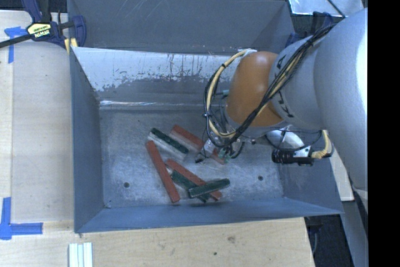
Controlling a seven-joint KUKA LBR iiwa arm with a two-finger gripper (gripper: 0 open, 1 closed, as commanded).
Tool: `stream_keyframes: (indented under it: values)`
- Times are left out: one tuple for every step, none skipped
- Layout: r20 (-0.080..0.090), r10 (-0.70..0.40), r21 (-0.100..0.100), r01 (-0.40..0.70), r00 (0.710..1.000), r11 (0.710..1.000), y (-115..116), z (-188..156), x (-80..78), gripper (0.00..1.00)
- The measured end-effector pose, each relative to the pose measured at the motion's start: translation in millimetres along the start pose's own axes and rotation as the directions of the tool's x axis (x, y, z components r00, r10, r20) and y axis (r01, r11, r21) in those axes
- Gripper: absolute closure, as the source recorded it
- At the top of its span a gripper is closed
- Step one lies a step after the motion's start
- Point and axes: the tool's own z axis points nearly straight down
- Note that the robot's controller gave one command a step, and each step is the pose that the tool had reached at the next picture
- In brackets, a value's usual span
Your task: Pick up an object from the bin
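Note:
My gripper (215, 153) hangs low in the middle of the bin, under the orange cover, close to the floor. Just left of it lies a short red-brown stick (187, 136), its right end reaching under the gripper. Beside that stick lies a dark green stick (169, 141) with a pale strip along it. A long red-brown stick (162, 172) runs diagonally toward the front wall. In front of the gripper, another red-brown stick (195, 180) lies crossed by a dark green stick (209, 187).
All the sticks are grouped in the centre and front of the bin floor. Bare floor lies to the left and at the right front corner. The arm and its cables cover the bin's right rear part.

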Motion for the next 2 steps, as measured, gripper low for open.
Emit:
stream_keyframes:
  values:
    - [0.001,-0.003,-0.001,0.003,1.000,1.000,0,-17,-1.3,1.00]
    - [0.002,-0.005,-0.001,0.005,1.000,1.000,0,-27,-2.7,1.00]
